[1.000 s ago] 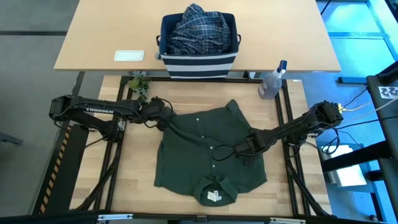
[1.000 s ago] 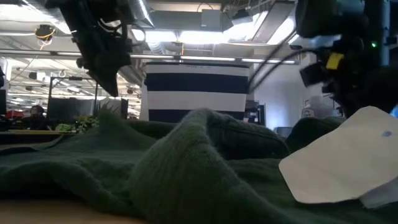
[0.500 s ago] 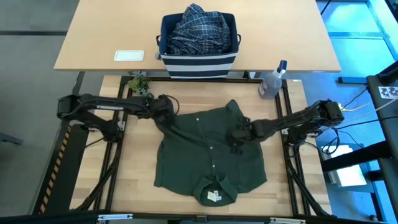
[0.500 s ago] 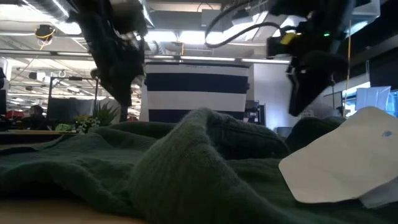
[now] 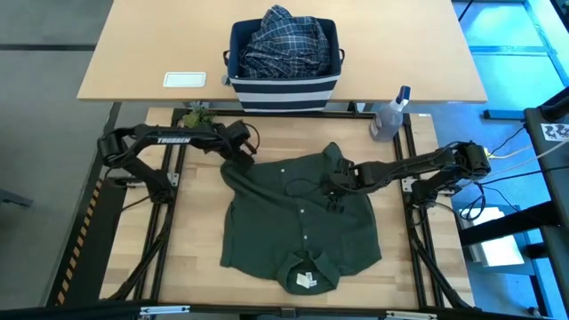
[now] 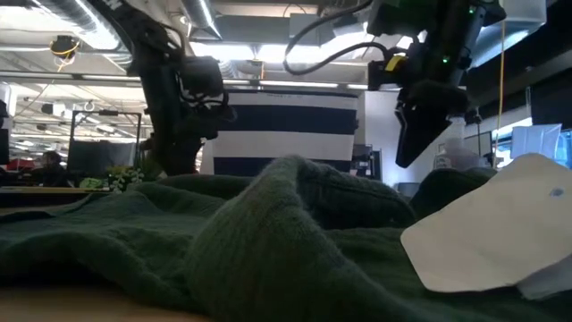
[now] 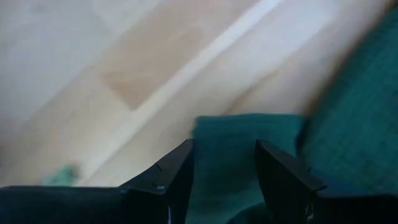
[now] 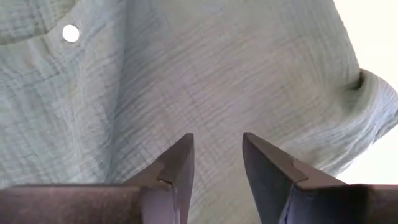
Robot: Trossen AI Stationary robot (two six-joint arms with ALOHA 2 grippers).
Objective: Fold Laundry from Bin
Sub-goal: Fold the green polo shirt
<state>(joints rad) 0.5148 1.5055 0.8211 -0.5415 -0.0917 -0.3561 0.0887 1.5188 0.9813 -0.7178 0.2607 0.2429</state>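
A dark olive-green shirt [image 5: 302, 222] lies spread flat on the wooden table, its collar with a white tag [image 5: 306, 279] near the front edge. My left gripper [image 5: 244, 151] is open and points down over the end of the shirt's far-left sleeve [image 7: 242, 134]. My right gripper [image 5: 334, 185] hangs open above the shirt's far-right part [image 8: 205, 81], clear of the cloth in the low view [image 6: 416, 148]. The bin [image 5: 284, 84] stands on the far table with the blue-and-white plaid shirt [image 5: 284, 40] heaped inside. My left gripper's open fingers [image 7: 171, 177] stand on either side of the sleeve end's edge, coming from above. I cannot tell whether they touch the cloth.
A clear spray bottle [image 5: 388, 116] stands at the table's far right corner and a small green plant [image 5: 197, 117] at its far left. A white flat object [image 5: 185, 79] lies on the far table left of the bin. Bare wood shows on both sides of the shirt.
My left gripper has swung toward the far edge and sunk down to the sleeve end. My right gripper has risen and gone toward the far edge and the table's left, over the shirt's upper right part. The shirt's far-left sleeve has come down; the rest has stayed as it lay.
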